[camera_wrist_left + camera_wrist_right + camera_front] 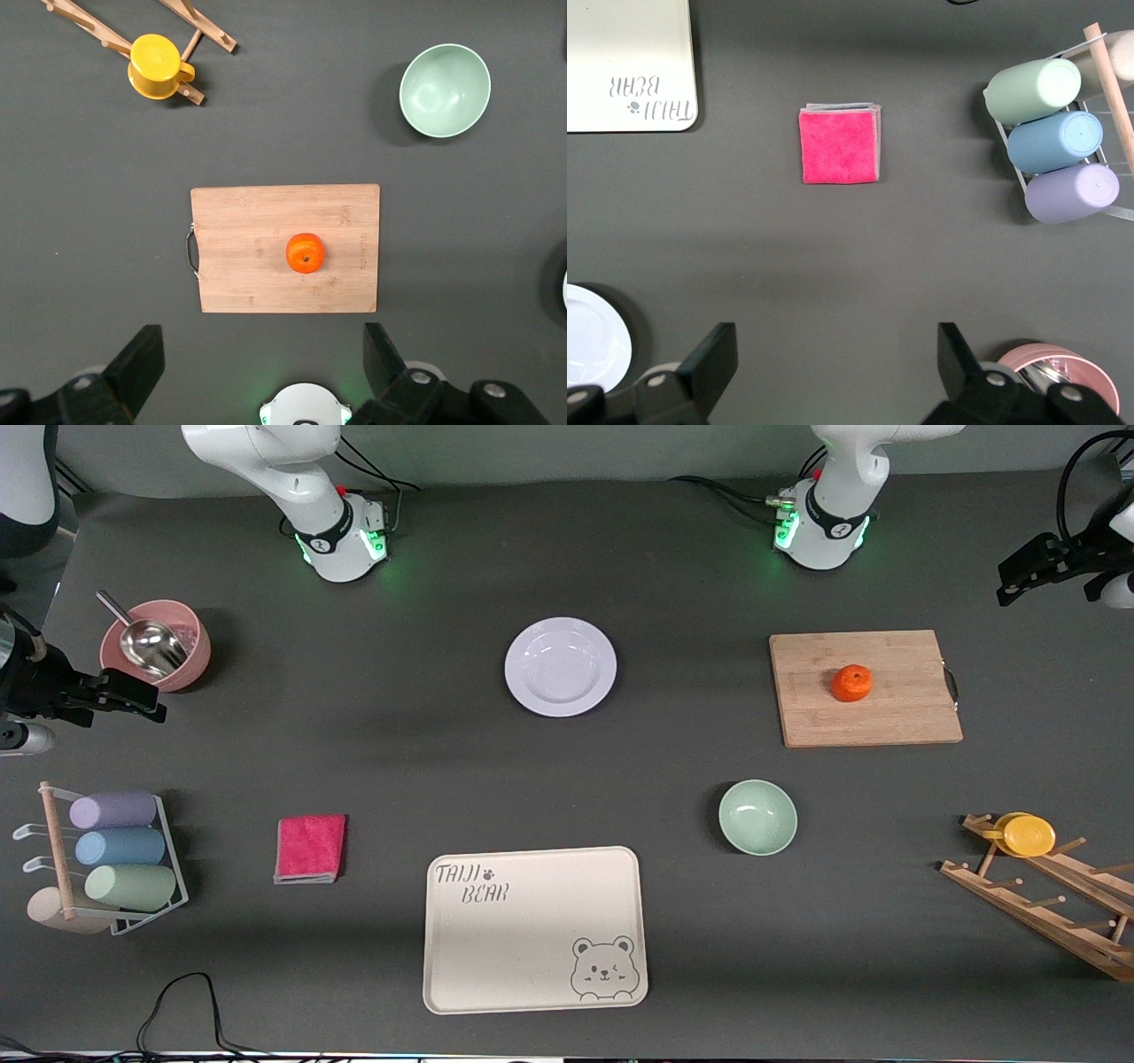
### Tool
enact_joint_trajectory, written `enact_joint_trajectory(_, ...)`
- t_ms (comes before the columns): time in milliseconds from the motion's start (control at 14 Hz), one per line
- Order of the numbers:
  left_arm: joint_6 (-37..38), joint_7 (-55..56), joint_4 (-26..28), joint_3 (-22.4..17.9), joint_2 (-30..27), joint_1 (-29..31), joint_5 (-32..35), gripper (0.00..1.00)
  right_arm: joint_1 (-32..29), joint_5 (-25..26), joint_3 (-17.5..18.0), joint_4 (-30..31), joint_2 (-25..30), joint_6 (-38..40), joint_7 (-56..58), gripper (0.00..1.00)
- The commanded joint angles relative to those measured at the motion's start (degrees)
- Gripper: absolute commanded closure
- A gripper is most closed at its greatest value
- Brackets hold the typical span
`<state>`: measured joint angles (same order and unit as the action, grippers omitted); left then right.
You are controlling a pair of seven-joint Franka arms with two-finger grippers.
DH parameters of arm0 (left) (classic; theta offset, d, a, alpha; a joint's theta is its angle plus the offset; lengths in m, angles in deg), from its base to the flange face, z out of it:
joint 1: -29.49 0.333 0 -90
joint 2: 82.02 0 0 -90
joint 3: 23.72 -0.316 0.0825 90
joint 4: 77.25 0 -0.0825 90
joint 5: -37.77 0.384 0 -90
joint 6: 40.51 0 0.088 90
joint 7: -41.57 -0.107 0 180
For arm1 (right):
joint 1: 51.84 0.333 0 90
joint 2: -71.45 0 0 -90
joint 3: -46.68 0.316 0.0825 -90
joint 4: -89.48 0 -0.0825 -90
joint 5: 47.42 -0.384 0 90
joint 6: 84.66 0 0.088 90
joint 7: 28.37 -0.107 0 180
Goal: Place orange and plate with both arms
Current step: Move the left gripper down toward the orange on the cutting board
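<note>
The orange sits on a wooden cutting board toward the left arm's end of the table; it also shows in the left wrist view. The white plate lies on the table between the two arm bases; its edge shows in the right wrist view. My left gripper hangs high over the left arm's end of the table, open and empty. My right gripper hangs high over the right arm's end, open and empty.
A mint-green bowl and a cream bear tray lie nearer the camera. A pink cloth, a rack of cups, a pink bowl with a scoop and a wooden rack with a yellow cup stand around.
</note>
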<state>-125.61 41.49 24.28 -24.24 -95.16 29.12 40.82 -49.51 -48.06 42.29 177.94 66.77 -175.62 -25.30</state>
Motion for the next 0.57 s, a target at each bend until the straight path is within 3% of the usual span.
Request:
enact_joint_trajectory(0,-0.25,0.7,-0.37,-0.19,0.31,-0.51,0.04,0.0,-0.31,0.81,0.43,-0.92,-0.24,1.22,-1.23,0.0)
enact_joint_trajectory(286,-0.95,-0.27,1.81,-0.45,1.54,-0.16,-0.06,0.0,-0.31,0.81,0.35,-0.92,-0.24,1.22,-1.23,0.0)
enact_joint_trajectory(500,-11.01,-0.27,14.78,-0.45,-1.69,-0.16,-0.14,0.0,-0.22,0.81,0.43,-0.92,-0.24,1.22,-1.14,0.0)
